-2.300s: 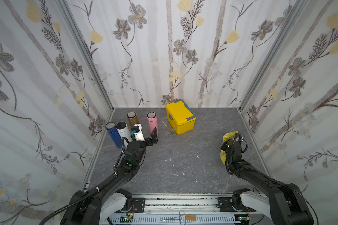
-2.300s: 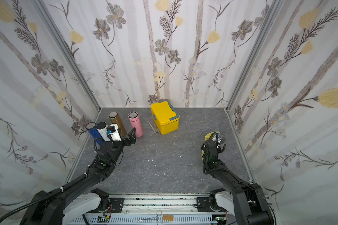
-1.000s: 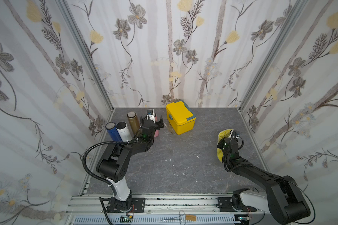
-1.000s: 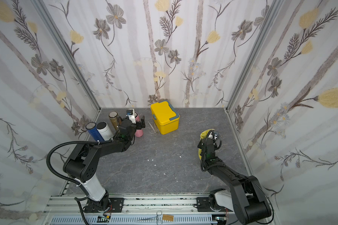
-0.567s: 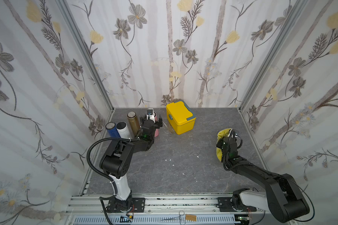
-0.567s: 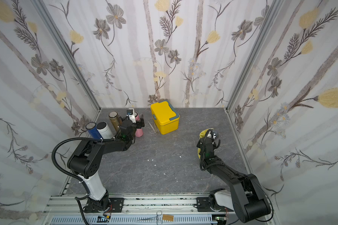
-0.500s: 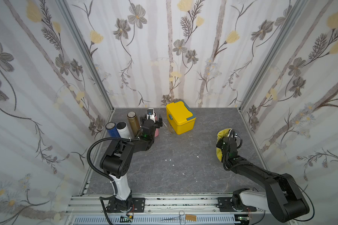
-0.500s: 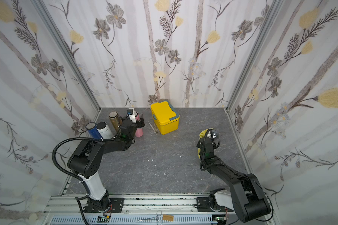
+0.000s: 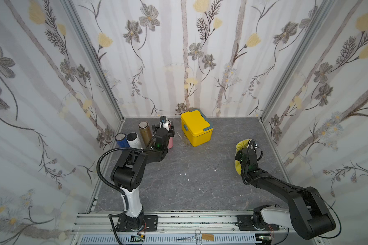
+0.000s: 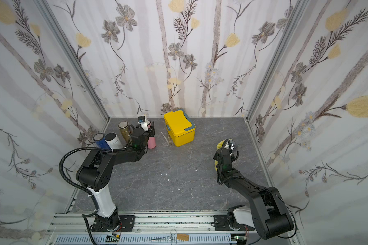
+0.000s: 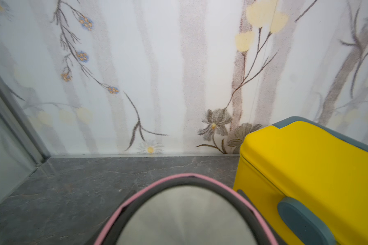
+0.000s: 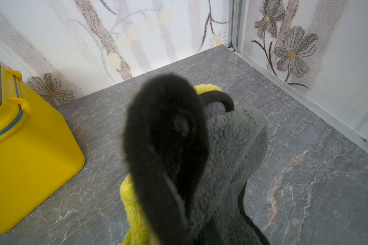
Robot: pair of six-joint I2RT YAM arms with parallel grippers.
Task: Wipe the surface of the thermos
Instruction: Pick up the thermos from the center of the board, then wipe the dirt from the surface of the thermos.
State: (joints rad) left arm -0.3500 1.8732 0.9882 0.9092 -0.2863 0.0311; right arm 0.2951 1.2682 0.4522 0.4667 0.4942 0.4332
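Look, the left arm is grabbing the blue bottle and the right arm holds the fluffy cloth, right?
Not the blue one. The left gripper is closing on the pink thermos; the left wrist view shows its pink rim close to the camera. The blue thermos stands free. The right gripper does hold the cloth.

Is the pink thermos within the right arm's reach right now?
Probably not: the pink thermos stands far off by the yellow box, with the left gripper closing on it.
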